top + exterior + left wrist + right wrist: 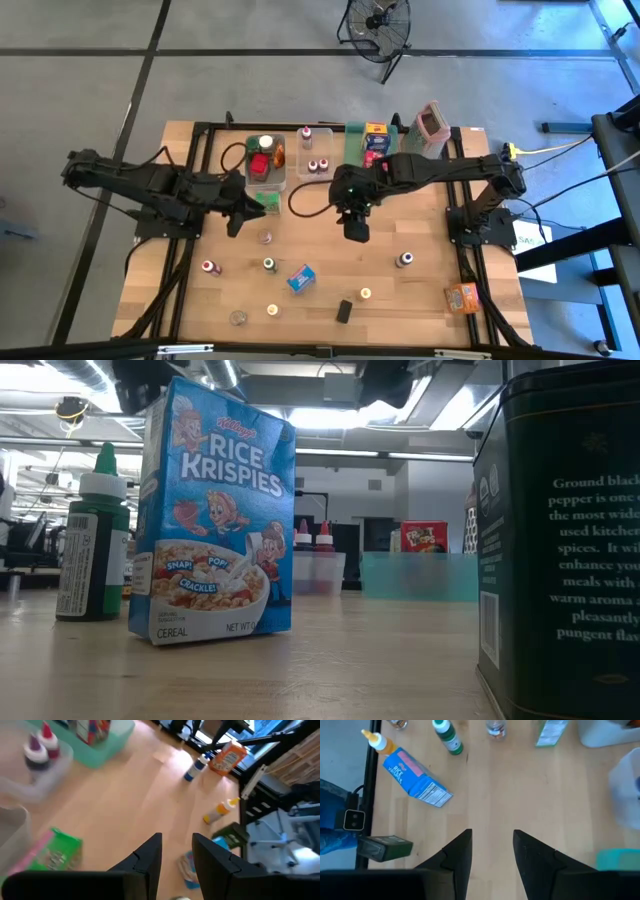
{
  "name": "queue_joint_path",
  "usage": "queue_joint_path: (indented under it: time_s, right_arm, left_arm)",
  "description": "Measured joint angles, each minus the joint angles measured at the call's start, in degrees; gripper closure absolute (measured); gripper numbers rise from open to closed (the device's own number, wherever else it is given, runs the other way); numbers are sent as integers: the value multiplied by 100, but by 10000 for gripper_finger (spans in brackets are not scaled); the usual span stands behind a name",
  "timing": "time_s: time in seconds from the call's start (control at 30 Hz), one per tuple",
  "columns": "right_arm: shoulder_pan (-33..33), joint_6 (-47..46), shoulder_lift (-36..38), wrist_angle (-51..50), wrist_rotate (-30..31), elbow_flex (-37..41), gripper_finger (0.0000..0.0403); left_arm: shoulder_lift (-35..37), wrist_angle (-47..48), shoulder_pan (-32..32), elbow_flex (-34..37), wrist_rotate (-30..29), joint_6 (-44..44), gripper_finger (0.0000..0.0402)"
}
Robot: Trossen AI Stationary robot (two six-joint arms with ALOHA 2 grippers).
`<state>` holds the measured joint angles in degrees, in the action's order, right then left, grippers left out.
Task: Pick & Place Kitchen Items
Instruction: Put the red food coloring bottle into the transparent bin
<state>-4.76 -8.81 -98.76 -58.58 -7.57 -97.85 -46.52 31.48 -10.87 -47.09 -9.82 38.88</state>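
Kitchen items lie scattered over the wooden table. A blue Rice Krispies box (300,277) stands upright near the front, with a green-capped bottle (270,264) and a dark pepper tin (343,310) close by. A green box (270,205) lies on the table by the left clear bin (266,172). My left gripper (238,222) hovers open beside that green box (60,851), nothing between its fingers (150,857). My right gripper (356,232) hangs open above bare table at the middle; its wrist view shows the blue box (415,777) ahead of the fingers (457,852).
A second clear bin (318,165) holds small red-capped bottles. A green tray (352,135) with a box and a pinkish grater (432,122) stand at the back. An orange box (462,297), a bottle (404,260), small jars (265,237) and yellow bottles (365,294) lie around.
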Motion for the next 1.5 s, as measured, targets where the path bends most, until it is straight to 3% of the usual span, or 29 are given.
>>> queue_joint_path:
  time_s: [0.23,0.37,0.63,0.8,0.97,1.1,1.3,1.5]
  right_arm:
    - [-138,-423,-3,588,-146,298,258]
    - [-146,-773,-2,794,-149,296,258]
    - [-183,-1283,-2,1822,174,296,258]
    - [-425,-1319,-2,2218,1030,296,258]
    - [-697,-1629,-2,2329,1654,294,258]
    - [-825,-1968,-2,2328,1794,294,258]
    - [-1007,-2454,-2,2382,1806,294,258]
    - [-1215,-2591,-2,2848,1812,294,258]
  left_arm:
    - [-9,31,-360,0,-352,542,299]
    - [-8,57,-375,0,-401,416,289]
    - [-7,422,-398,0,175,65,227]
    - [28,561,-767,0,410,-1076,195]
    - [166,580,-1256,0,-24,-2951,193]
    - [197,954,-1534,0,-148,-4273,193]
    - [55,1893,-1801,-2,109,-4283,194]
    - [-116,2380,-2296,-564,375,-4044,192]
